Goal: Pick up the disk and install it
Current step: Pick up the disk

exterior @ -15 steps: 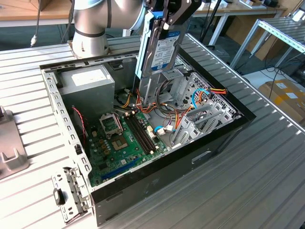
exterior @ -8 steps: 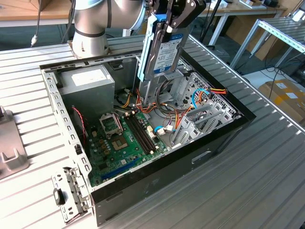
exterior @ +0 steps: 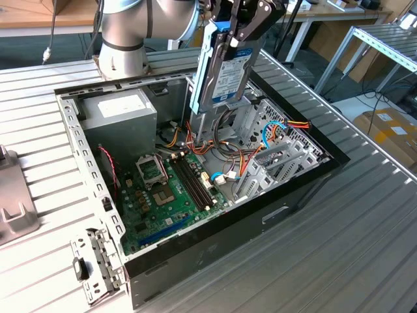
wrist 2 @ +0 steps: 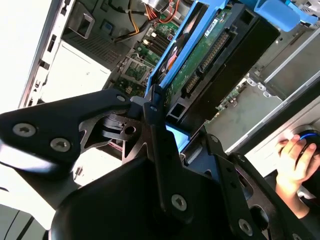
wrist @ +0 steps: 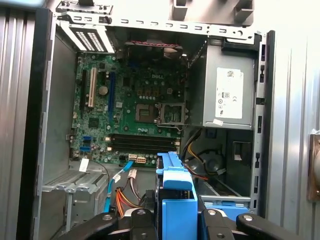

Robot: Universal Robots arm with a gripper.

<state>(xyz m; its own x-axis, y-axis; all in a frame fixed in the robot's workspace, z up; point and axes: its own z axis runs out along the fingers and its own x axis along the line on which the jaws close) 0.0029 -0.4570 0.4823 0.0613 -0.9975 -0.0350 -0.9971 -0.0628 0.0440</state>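
Jaws of the black gripper point(exterior: 242, 31) are being pressed onto the disk point(exterior: 225, 68), a flat rectangular hard drive with a dark grey metal body, a white label under a blue band and blue plastic rails, so that it is being clamped between them. In the exterior view the disk is being held upright and slightly tilted, label towards the camera, above the open black computer case point(exterior: 215, 251), which is lying on its side on the ribbed aluminium worktop point(exterior: 339, 254). Its lower edge is being held just over a grey metal drive bay point(exterior: 203, 125) near the middle of the case; whether the two are touching cannot be told. Inside the case a green motherboard point(exterior: 166, 192) and a bigger grey metal box with a white sticker point(exterior: 120, 112) are being shown, with orange, red and yellow cables point(exterior: 244, 160) lying between the bay and the exterior view's right wall. In the second wrist view the disk's green circuit-board underside point(wrist 2: 200, 65) is being presented beside its blue rail, and a person's hand point(wrist 2: 295, 160) is being seen beyond the case wall.
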